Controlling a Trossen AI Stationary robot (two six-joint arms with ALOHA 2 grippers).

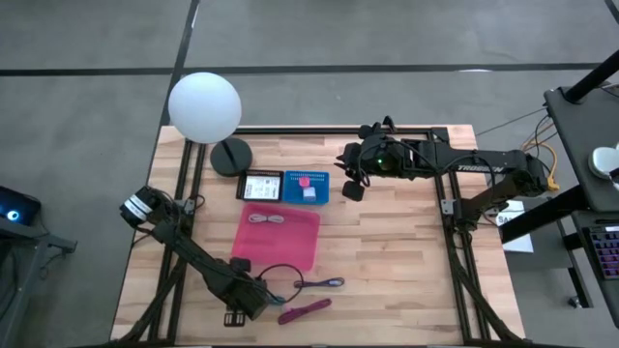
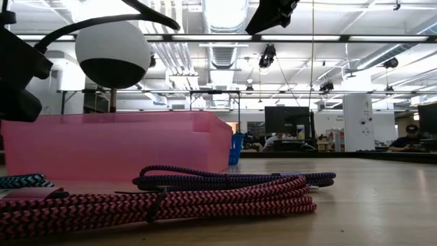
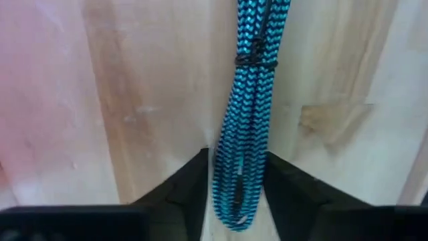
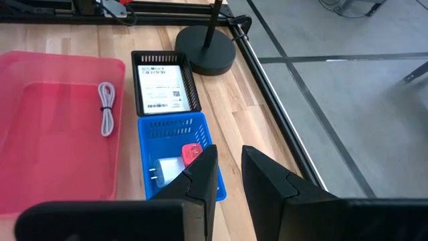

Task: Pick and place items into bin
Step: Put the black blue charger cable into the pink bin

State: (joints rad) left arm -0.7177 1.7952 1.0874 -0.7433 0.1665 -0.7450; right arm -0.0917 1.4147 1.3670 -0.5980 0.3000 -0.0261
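Observation:
My left gripper [image 3: 237, 153] is low over the table's near-left part [image 1: 247, 295], shut on the teal cord [image 3: 242, 114], a tied bundle lying on the wood. A purple cord [image 1: 325, 284] and a magenta cord [image 1: 305, 309] lie to its right; in the low view the magenta cord [image 2: 157, 201] lies in front of the purple one [image 2: 232, 179]. The pink bin [image 1: 276, 242] holds a white cord [image 4: 105, 107]. My right gripper [image 4: 229, 152] hovers to the right of the blue basket [image 4: 175, 127], its fingers a narrow gap apart, touching nothing. My left gripper pinches the teal cord's looped end [image 3: 234, 201] between its two fingers [image 3: 194, 191], which lie along the bundle, one on each side. The cord stretches away from the fingers, flat on the table, its black tie [image 3: 255, 61] farther along.
A blue basket [image 1: 307, 187] with a whitish block [image 4: 164, 173] and a pink-red bit [image 4: 192, 152] sits beside a black tray [image 1: 261, 186] behind the bin. A lamp with a white globe [image 1: 204, 106] and black base [image 1: 230, 155] stands far left. Bare wood lies right of the cords.

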